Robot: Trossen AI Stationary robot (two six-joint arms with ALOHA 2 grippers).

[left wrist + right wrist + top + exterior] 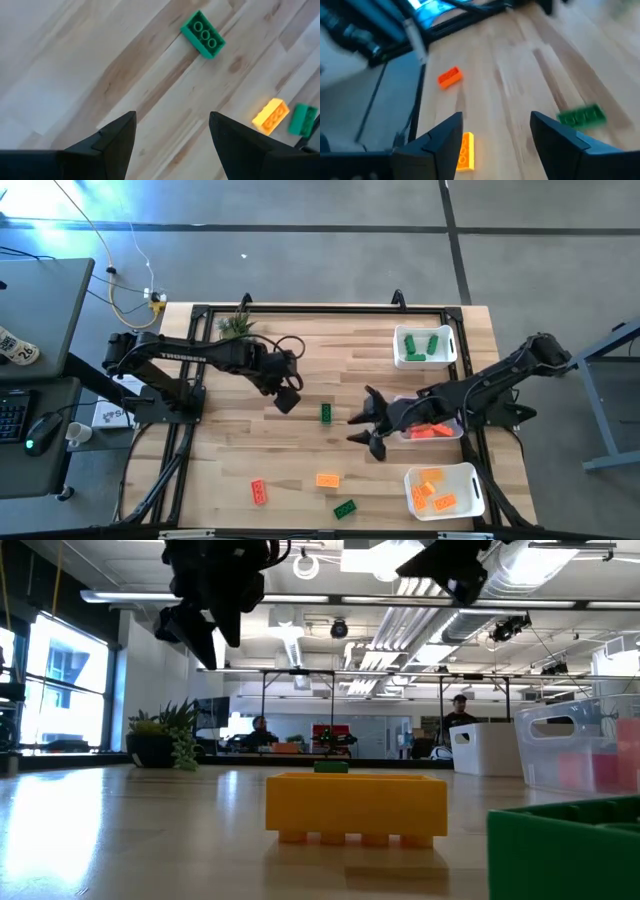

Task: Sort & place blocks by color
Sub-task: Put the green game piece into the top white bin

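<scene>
Wooden table [300, 450]; blocks [326, 479], bins [443, 490]

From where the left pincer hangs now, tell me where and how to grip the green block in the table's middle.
Come straight down on the green block with the open left pincer and pinch its two long sides. It lies flat, studs down, alone on bare wood, so both long faces are free; closing across the short width probably suits the fingers best.
</scene>
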